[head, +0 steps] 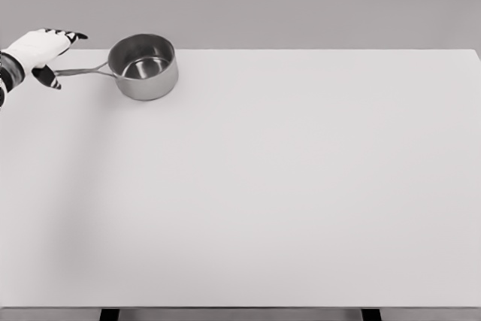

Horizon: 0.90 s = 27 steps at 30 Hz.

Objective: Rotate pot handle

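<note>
Pot point(143, 66) sits at the table's point(301, 186) far-left corner, its thin handle point(81, 71) pointing to 9 o'clock into your left hand point(37, 54). The fingers look loosely spread around the handle's tip; whether they actually pinch it, you cannot tell. Expect stiff, slick, light steel: hold near the handle's end and swing gently.

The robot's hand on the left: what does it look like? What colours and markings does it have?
Only the left hand shows, at the picture's left edge. Its back is smooth and white, like a glove or shell. The fingertips are black, and the thumb tip is dark too. At the wrist there are dark bands or gaps against the white. No cables show. The right arm is out of view.
</note>
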Motion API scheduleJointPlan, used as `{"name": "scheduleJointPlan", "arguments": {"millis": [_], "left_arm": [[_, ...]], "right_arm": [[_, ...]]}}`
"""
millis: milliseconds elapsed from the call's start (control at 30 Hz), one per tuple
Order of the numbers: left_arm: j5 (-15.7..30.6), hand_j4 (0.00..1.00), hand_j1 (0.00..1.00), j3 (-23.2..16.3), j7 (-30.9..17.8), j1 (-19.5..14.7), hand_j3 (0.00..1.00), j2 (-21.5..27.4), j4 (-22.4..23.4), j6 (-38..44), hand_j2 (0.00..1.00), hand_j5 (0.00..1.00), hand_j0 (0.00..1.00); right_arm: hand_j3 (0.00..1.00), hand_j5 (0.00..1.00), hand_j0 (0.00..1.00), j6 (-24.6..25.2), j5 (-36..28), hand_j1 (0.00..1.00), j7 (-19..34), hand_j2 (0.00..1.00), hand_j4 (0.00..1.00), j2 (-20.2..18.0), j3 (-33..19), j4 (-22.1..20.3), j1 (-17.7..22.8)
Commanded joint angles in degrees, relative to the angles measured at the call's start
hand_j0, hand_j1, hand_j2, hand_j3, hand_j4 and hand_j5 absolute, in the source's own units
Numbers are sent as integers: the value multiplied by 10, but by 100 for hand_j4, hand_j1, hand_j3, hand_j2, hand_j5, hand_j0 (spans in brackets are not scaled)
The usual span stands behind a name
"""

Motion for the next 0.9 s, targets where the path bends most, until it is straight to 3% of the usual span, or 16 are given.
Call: {"name": "scheduleJointPlan", "arguments": {"millis": [0,200,400,867], "left_arm": [[-1,100,100,0,0,-4,100,-14,17,0,100,100,100],[-38,100,100,1,0,-30,100,-38,63,1,100,100,100],[-41,100,100,1,0,-52,100,-49,93,1,100,100,100],[-40,100,100,2,0,-69,100,-57,95,8,100,100,100]], "right_arm": [[100,100,100,0,0,100,0,100,100,0,0,0,-1],[100,100,100,0,-1,100,0,100,100,0,0,0,0],[100,100,100,0,0,100,0,100,100,0,0,0,0],[100,100,100,0,0,100,0,100,100,0,0,0,0]]}}
